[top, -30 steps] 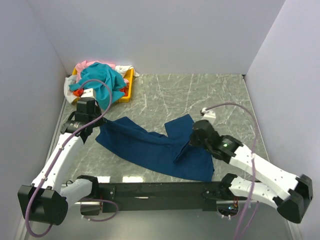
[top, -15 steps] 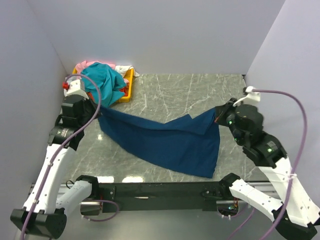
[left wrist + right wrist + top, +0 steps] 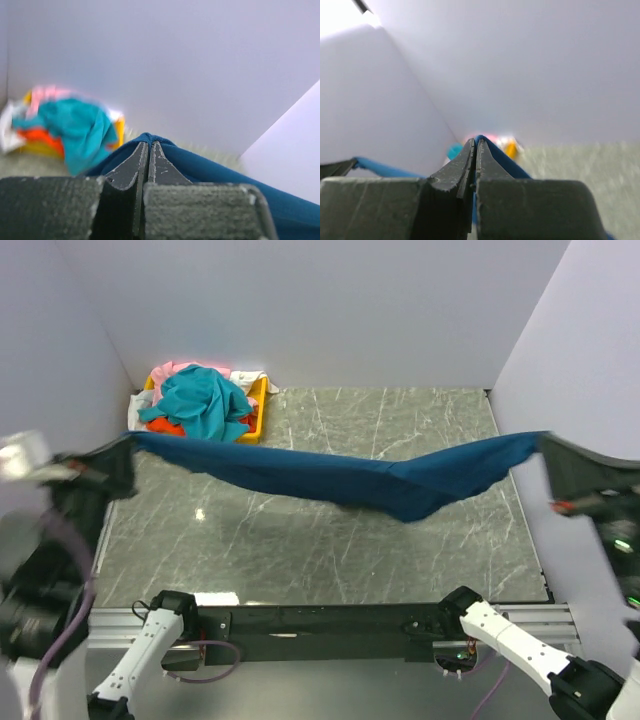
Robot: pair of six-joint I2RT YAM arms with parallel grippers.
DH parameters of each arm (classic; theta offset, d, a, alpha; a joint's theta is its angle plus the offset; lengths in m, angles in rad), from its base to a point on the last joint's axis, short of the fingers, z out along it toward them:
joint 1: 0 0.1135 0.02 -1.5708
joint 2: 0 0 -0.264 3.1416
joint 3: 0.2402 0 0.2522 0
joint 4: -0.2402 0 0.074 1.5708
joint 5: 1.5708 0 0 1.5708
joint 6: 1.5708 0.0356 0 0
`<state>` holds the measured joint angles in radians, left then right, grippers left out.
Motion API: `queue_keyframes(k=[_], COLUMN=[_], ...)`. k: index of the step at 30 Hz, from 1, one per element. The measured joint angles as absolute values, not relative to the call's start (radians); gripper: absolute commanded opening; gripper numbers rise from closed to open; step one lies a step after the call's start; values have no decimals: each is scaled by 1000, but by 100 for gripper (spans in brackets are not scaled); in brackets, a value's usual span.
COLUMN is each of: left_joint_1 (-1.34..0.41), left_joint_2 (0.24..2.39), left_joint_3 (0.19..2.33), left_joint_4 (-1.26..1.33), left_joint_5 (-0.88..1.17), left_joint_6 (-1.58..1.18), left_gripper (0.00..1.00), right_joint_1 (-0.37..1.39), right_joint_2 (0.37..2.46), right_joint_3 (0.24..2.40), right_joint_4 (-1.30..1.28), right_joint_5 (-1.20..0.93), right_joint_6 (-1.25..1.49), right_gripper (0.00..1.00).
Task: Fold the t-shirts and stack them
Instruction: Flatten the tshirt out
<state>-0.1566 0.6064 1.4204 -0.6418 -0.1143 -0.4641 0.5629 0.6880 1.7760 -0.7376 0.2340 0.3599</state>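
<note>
Left gripper (image 3: 148,150) and right gripper (image 3: 475,146), blurred and cropped overhead, are each clamping the single navy t-shirt (image 3: 330,477). Piled t-shirts (image 3: 200,400) are overlapping, uncountable.

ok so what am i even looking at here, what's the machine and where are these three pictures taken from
These show two robot arms bolted to a table edge. The wide picture looks down from above and behind them. The two close-ups come from a camera on each wrist, looking out past that arm's own grasping tips.

The left pincer and right pincer are each shut on one end of a large navy blue cotton t-shirt. They hold it stretched in the air above the grey marble-patterned table.

In the far left corner a shallow yellow plastic tray holds a heap of teal, orange, pink and white shirts.
</note>
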Motion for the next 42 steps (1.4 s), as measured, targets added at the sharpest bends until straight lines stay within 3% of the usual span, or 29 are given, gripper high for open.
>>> queue_keyframes(k=[6,12,27,32,42], left_joint_1=[-157,-157,-157,-156,-157], left_joint_2=[541,554,904,815,569], left_joint_3=[1657,1641,1153,1171,1413], left_joint_4=[-670,-651,-585,-589,-620], left_joint_5=[-128,-87,-70,-77,-129], left_joint_6=[-461,-466,-439,-441,-405], left_gripper=[1,0,0,0,0], right_joint_1=[562,562,551,550,549], right_joint_2=[742,810,1174,1131,931], right_joint_3=[2085,2168,1811,1839,2006], right_joint_4=[-752,-726,-685,-700,-695], right_joint_5=[172,164,349,332,206], right_joint_6=[305,245,120,105,83], right_gripper=[0,0,0,0,0])
